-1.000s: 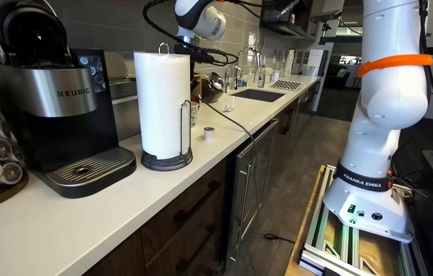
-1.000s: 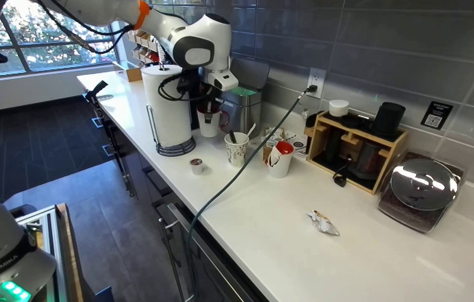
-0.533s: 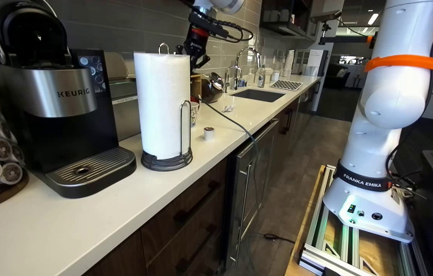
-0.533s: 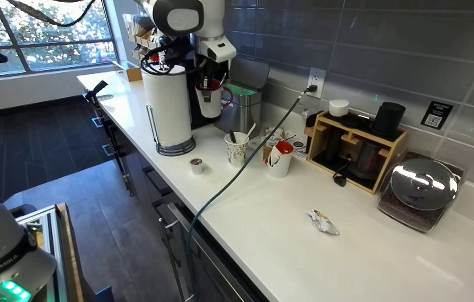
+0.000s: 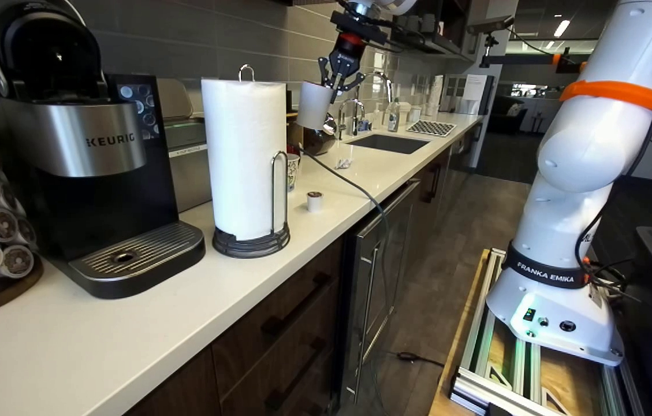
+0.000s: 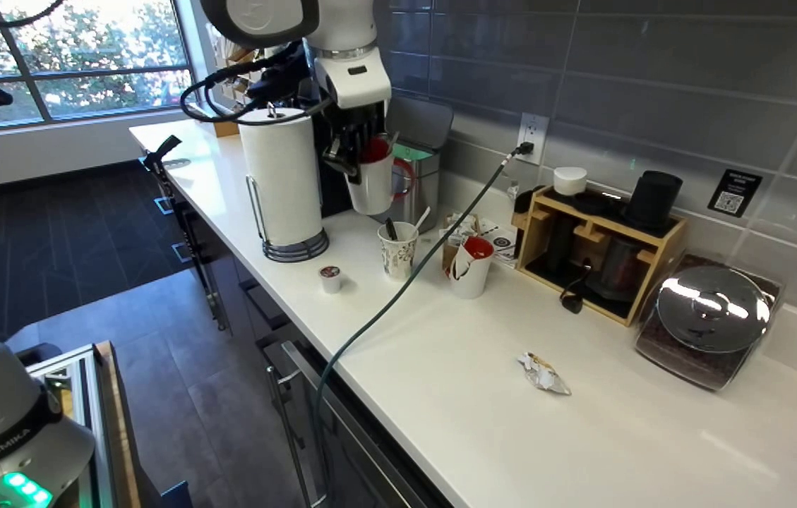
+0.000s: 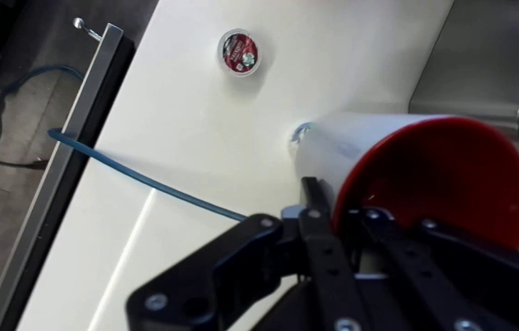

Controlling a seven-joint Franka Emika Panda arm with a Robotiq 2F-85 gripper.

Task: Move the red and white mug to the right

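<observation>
Wrist view: the red and white mug (image 7: 424, 179) hangs above the counter (image 7: 185, 156), the jaws of the gripper (image 7: 339, 203) pinching its wall at the rim from inside and out, a hold that presumably leaves the handle (image 6: 411, 176) free. In both exterior views it is slightly tilted, near the paper-towel roll (image 6: 282, 180), probably held high to clear the patterned cup (image 6: 397, 255) and the slanting cable (image 7: 149, 181) on its way right.

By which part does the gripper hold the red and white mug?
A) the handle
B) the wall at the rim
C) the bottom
B: in the wrist view, the gripper has one finger outside the mug and the other inside it.
</observation>
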